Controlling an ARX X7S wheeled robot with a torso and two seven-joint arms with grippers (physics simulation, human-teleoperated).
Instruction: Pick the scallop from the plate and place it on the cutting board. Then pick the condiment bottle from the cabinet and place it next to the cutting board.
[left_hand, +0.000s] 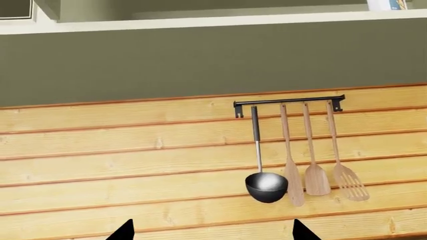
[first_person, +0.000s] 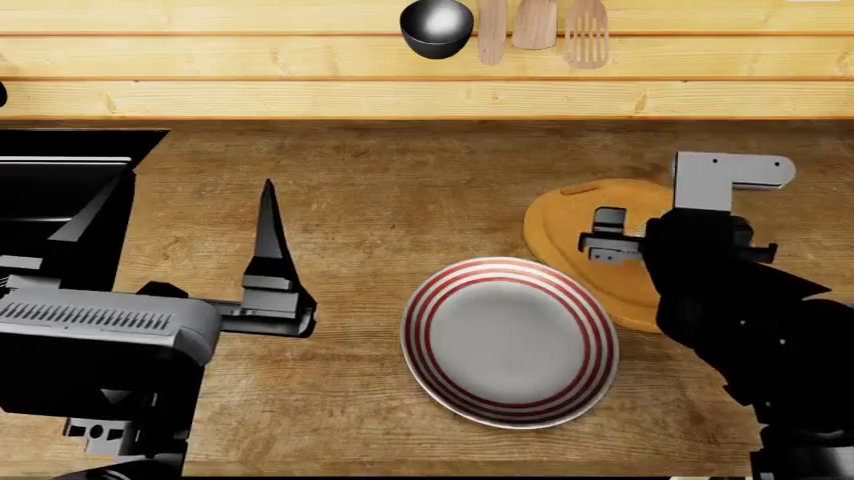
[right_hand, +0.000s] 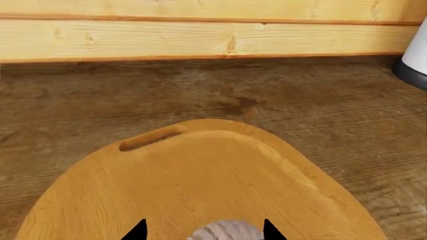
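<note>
Spanning the whole head view, the wooden worktop (first_person: 374, 200) carries everything, with a plank wall behind and a utensil rail (left_hand: 288, 102) holding a ladle (left_hand: 266, 186) and wooden spatulas.

The plate (first_person: 509, 340) sits near centre and is bare: no shell on it. The cutting board (first_person: 587, 225) lies just beside it on the robot's right, its edge meeting or slightly overlapped by the plate rim; I cannot tell which.

The right gripper (right_hand: 203, 231) is over the board. In the right wrist view the scallop (right_hand: 223, 231) shows as a ribbed pale shape between the two fingertips, low against the board surface. The jaws stand narrow around the shell; whether they are clamped on it or have just let go, I cannot tell, nor whether the shell is resting on the wood.

The left gripper (left_hand: 212, 231) hangs over bare worktop, well apart from plate and board, jaws wide, holding nothing.

Progress, by judgement: first half nearly finished, with only release and retreat outstanding. Second half untouched. The condiment bottle is not identifiable in any view.
</note>
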